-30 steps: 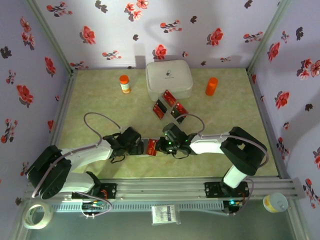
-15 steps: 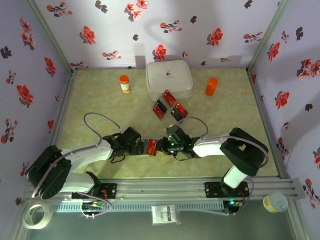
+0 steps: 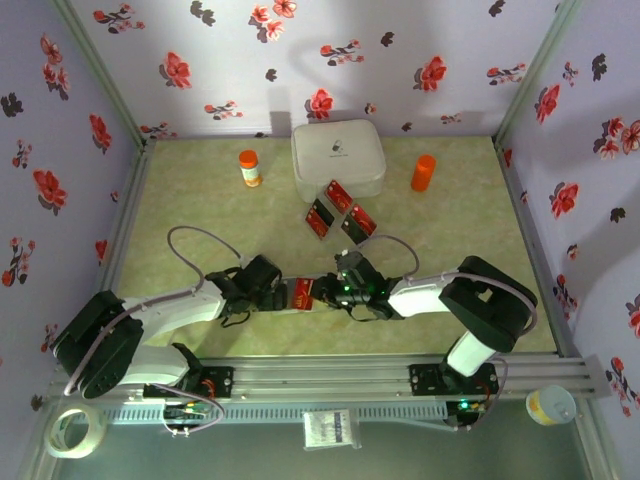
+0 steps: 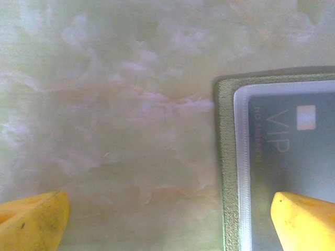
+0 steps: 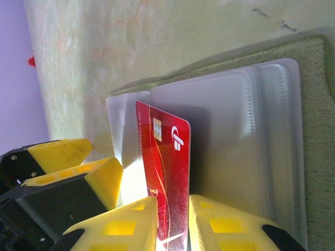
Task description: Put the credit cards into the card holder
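Observation:
My right gripper (image 5: 172, 230) is shut on a red credit card (image 5: 165, 178) with a chip and a pale logo. It holds the card on edge against the clear sleeves of the open card holder (image 5: 235, 130), whose olive-green rim (image 5: 316, 157) shows at the right. In the top view this card (image 3: 302, 293) sits between the two grippers. My left gripper (image 4: 167, 225) is open, with one yellow fingertip (image 4: 306, 219) over the holder (image 4: 226, 172), where a grey VIP card (image 4: 293, 151) lies in a sleeve. Three more red and dark cards (image 3: 340, 210) lie further back.
A large white rounded case (image 3: 338, 158) stands at the back, just behind the loose cards. An orange bottle with a white label (image 3: 250, 167) is to its left and an orange cylinder (image 3: 424, 172) to its right. A tape roll (image 3: 75, 430) lies outside the front rail.
The right wrist has edged slightly right and toward the front. The red card stays between the grippers at the holder. The left arm has not moved.

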